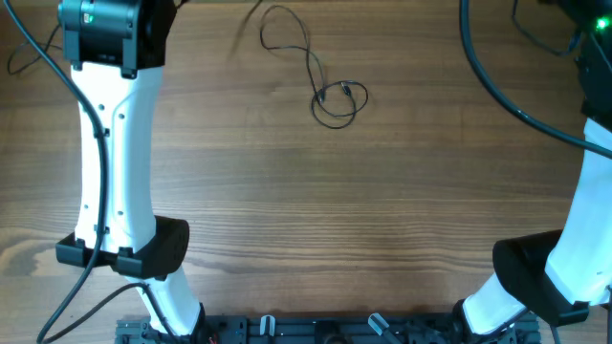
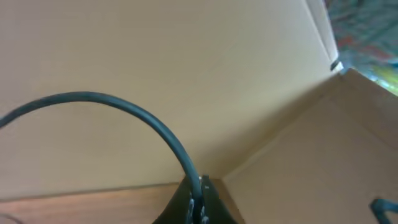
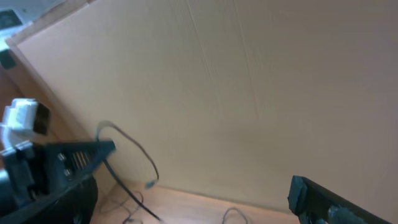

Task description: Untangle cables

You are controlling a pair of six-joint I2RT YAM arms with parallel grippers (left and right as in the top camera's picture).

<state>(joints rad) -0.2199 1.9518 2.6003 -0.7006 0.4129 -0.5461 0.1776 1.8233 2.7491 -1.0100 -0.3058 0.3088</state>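
Note:
A cable lies at the table's far middle: a small knotted loop, with a thin strand (image 1: 284, 29) curling up to the top edge. In the right wrist view, a thin wire (image 3: 138, 151) with a tiny plug end (image 3: 150, 184) arcs beside the left finger (image 3: 74, 158), and more loops (image 3: 233, 215) lie on the wood below. My right gripper (image 3: 204, 167) is open wide with nothing between its fingers. My left gripper (image 2: 199, 194) is shut. A dark loose cable (image 2: 124, 107) is held between its tips. Neither gripper shows overhead.
A tan cardboard wall (image 3: 249, 81) fills the background of both wrist views, with a corner (image 2: 336, 67) at the left wrist's right. The left arm (image 1: 115, 143) stands along the table's left side. The right arm (image 1: 583, 248) stands at the right edge.

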